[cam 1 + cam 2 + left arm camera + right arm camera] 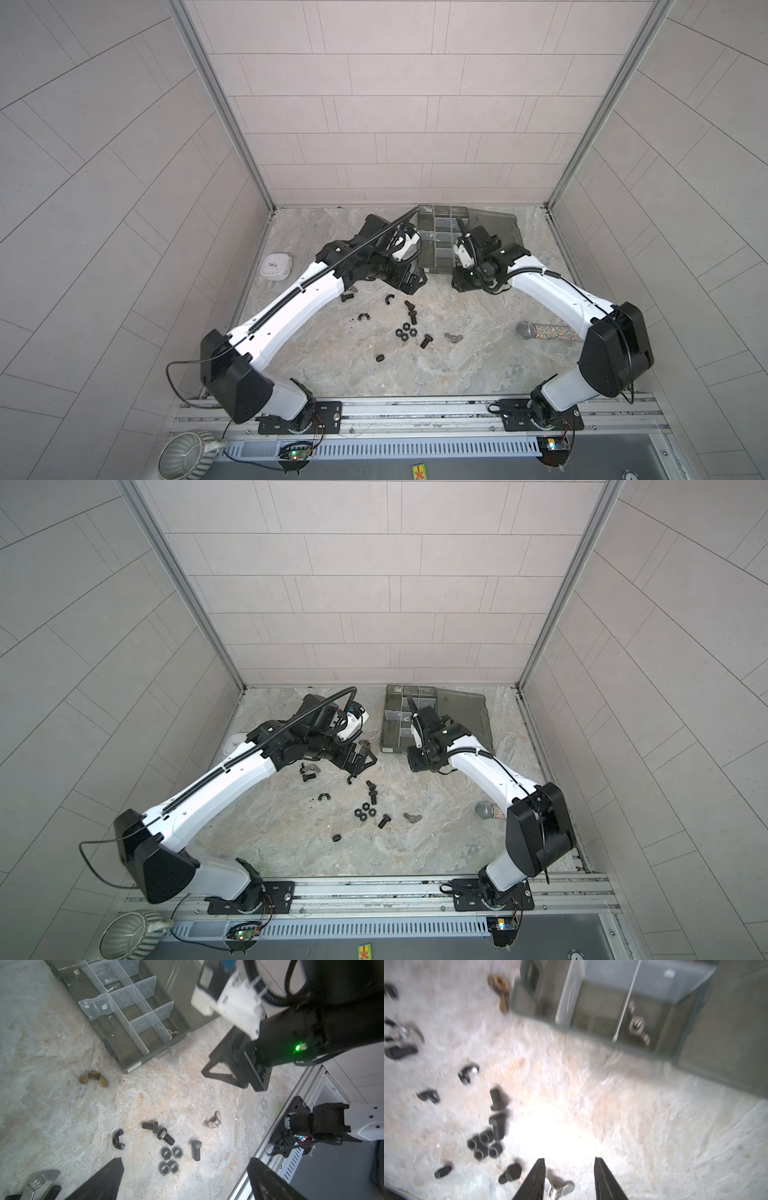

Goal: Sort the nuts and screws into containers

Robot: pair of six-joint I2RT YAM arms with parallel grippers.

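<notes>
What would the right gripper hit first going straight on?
Probably bare tabletop. The silver wing nut shows between the right gripper's open fingertips but seems short of that line; depth is unclear.

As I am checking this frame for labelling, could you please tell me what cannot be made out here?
- Organizer box: in both top views the right arm covers its near compartments, and the contents of the others are too small to tell.
- Piece in its corner compartment: motion-blurred in the right wrist view, so its type is unclear.
- Black pieces beside a silver wing nut: cut off by the left wrist view's edge.
</notes>
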